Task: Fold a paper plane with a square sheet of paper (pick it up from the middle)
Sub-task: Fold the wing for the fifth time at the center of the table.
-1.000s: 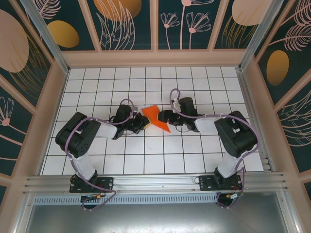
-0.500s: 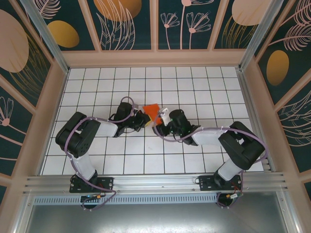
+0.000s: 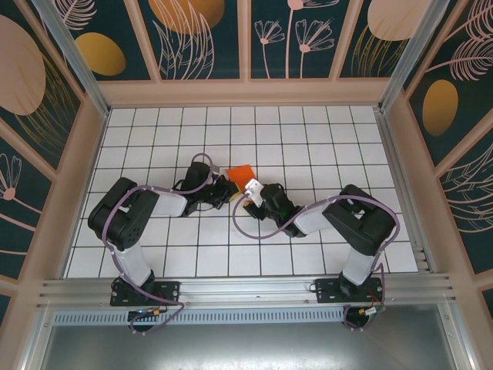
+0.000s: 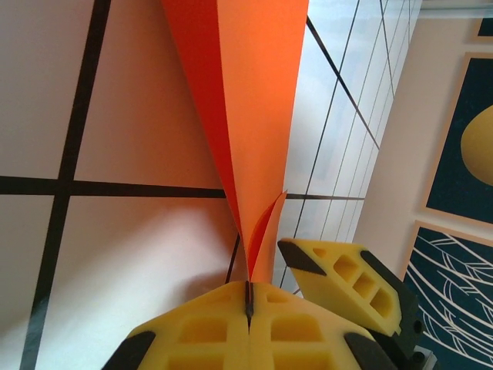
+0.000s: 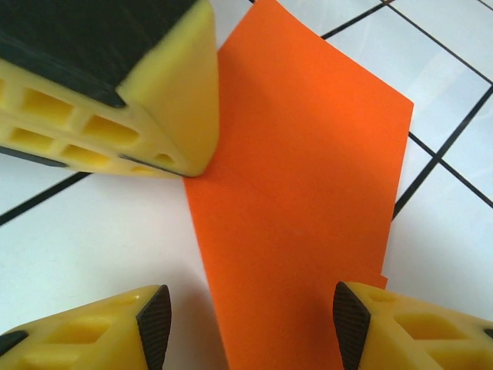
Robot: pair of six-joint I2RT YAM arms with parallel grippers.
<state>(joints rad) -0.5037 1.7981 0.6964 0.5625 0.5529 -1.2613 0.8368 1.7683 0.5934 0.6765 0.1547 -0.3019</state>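
Observation:
The orange-red sheet of paper [image 3: 241, 173] is folded into a tapering shape with a centre crease and stands up off the tiled floor. My left gripper [image 4: 248, 297] is shut on its narrow end, the two layers [image 4: 246, 100] spreading upward from the pinch. My right gripper [image 5: 252, 327] is open, and its black-padded fingertips [image 5: 154, 324] straddle the wide flat face of the paper [image 5: 300, 193] without touching it. In the top view the left gripper [image 3: 226, 189] and the right gripper [image 3: 246, 197] meet almost tip to tip below the paper.
White tiled floor [image 3: 231, 247] with black grid lines stretches around both arms. Wooden-framed patterned walls [image 3: 246, 92] close the back and sides. One yellow finger of the right gripper [image 4: 347, 281] sits close beside the left fingers.
The right gripper turned and lowered a little beside the left gripper, now straddling the paper. The left gripper kept its hold and barely moved.

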